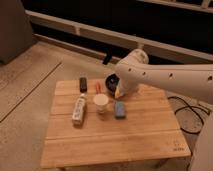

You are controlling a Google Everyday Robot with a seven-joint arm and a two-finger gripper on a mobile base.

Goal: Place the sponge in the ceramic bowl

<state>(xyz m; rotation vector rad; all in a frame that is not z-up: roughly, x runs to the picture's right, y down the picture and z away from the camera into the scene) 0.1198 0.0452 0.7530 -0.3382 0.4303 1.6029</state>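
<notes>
The blue sponge [120, 110] lies flat on the wooden table [115, 135], just right of the white paper cup [101, 102]. The dark ceramic bowl [112, 81] sits at the table's far edge, and my white arm hides most of it. My gripper [119, 94] hangs at the arm's lower end, between the bowl and the sponge and well above the sponge's far edge. It stands open and holds nothing. The arm's bulk covers most of the gripper.
A white elongated bottle [78, 110] lies left of the cup. A small black bar [83, 84] and a small orange item [97, 87] lie near the far edge. Black cables [192, 117] run on the floor to the right.
</notes>
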